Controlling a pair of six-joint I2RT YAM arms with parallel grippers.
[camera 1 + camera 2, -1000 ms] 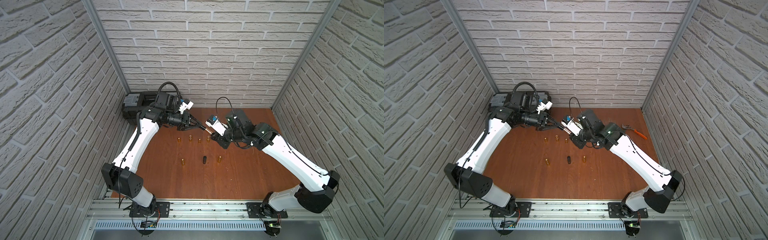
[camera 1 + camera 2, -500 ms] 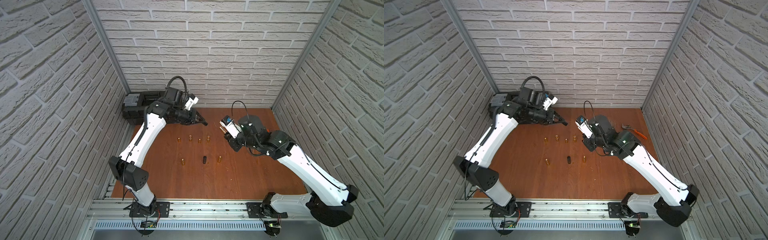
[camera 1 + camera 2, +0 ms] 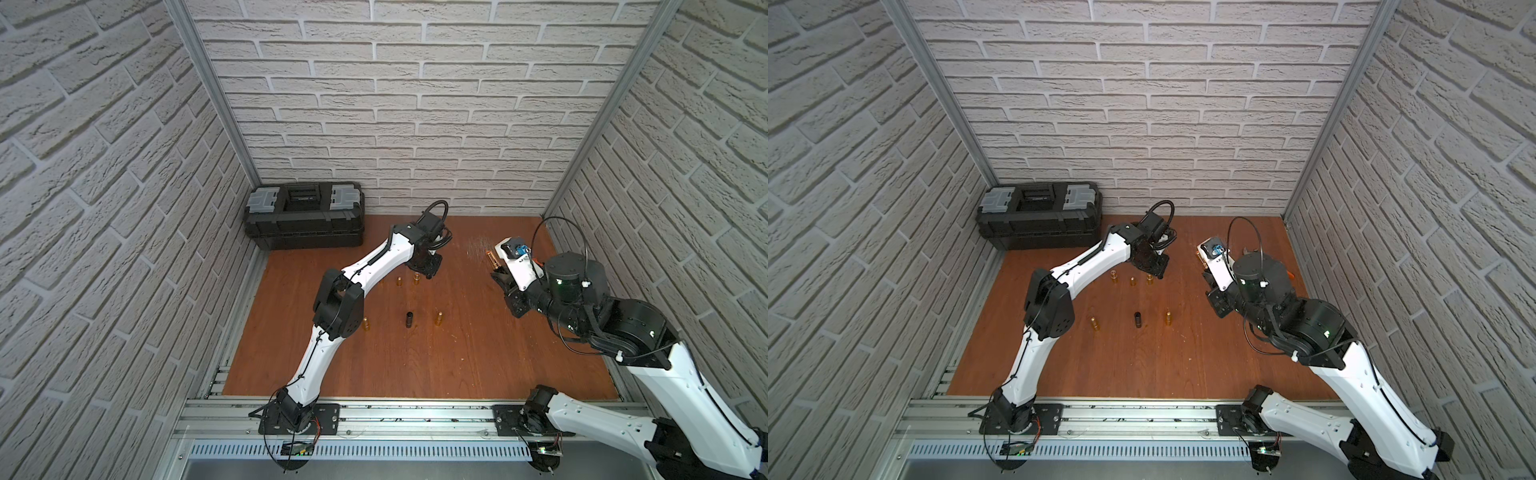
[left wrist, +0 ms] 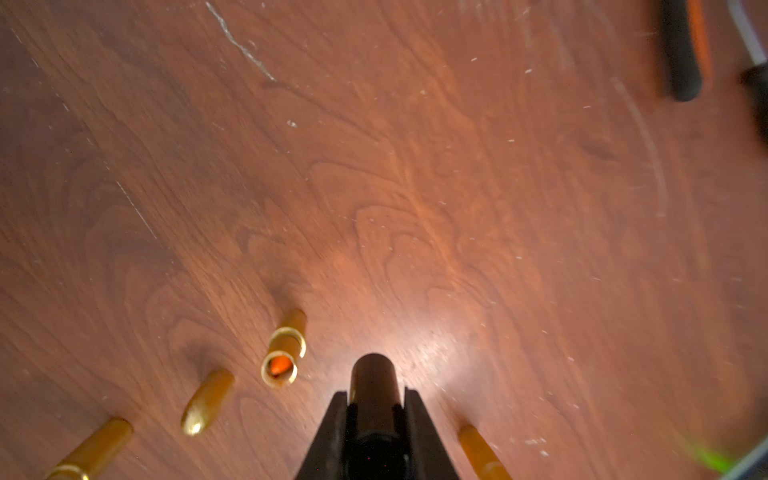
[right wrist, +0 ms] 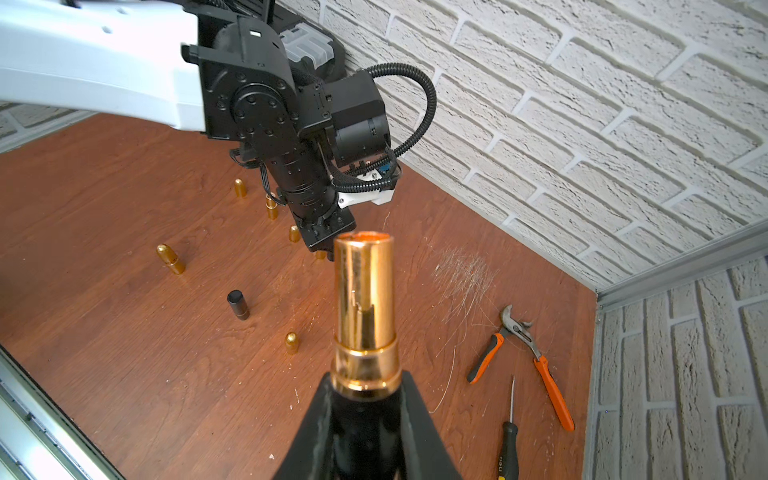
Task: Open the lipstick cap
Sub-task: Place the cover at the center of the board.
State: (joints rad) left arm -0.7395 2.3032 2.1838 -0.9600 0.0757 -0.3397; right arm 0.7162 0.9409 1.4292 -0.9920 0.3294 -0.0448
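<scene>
Two pieces, two grips: the left hand (image 4: 375, 397) is closed tight on the dark cap (image 4: 372, 372), and the right hand (image 5: 366, 379) is closed on the lower end of the gold lipstick (image 5: 363, 299). The lipstick is raised off the tabletop (image 3: 415, 365), on the right, well forward of the back wall. Its top is bare, so the cap looks to be off. The cap hangs low over the tabletop, just beside an open tube (image 4: 282, 353) in a row of gold tubes (image 3: 399, 282).

Risks, as I judge them: released from there, tilted as it is, the cap could roll into the open tube or tip it over. The right hand grips only the lipstick's bottom, and the gold is slick, so a jolt could swing or drop it. A second dark cap (image 3: 409, 320) lies mid-tabletop and could be confused with this one.
</scene>
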